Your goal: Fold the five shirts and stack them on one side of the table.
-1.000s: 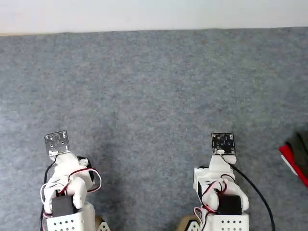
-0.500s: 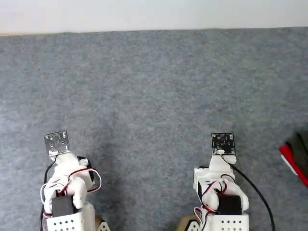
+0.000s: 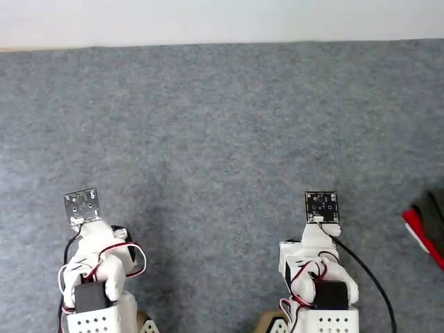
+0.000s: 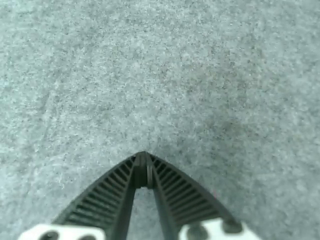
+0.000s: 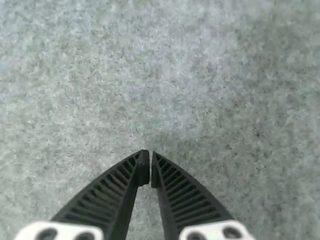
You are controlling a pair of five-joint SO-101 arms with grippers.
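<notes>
Left end effector (image 4: 144, 167) and right end effector (image 5: 150, 167) are both pressed together, holding nothing, over the grey surface (image 3: 222, 125). Only shirt-looking thing is a red-and-black bundle (image 3: 424, 225), well apart from both. The arm (image 3: 319, 270) closest to it should probably go.

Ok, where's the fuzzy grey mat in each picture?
High view: the grey mat spreads from the pale strip at the top down to one arm and another arm at the bottom edge.
Left wrist view: the mat lies beneath the left arm's jaws, which are shut.
Right wrist view: the mat lies beneath the right arm's jaws, which are shut.
Shared landmark: the mat's speckled grey fuzz.
</notes>
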